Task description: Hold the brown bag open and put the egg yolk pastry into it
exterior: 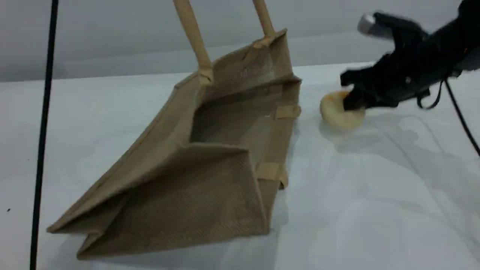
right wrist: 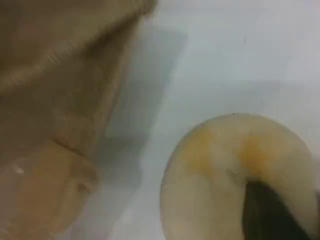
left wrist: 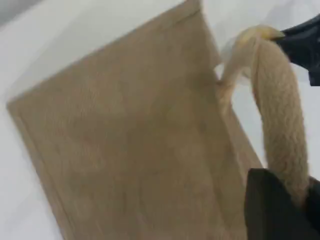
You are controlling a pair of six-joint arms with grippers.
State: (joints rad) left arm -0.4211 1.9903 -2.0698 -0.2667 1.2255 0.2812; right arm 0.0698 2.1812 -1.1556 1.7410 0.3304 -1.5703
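Soft, even light; both wrist views heavily blurred.

A white table [exterior: 375, 206] (glossy, softly lit) meets a plain grey wall [exterior: 112, 37] behind.

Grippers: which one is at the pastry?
The right gripper, down at the pastry beside the bag; the left gripper holds the bag's handle up.

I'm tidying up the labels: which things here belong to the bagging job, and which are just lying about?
Job: brown bag, its handle in the left pincer; egg yolk pastry, in the right pincer.
Just there: black cable at left; right arm's dangling wire.
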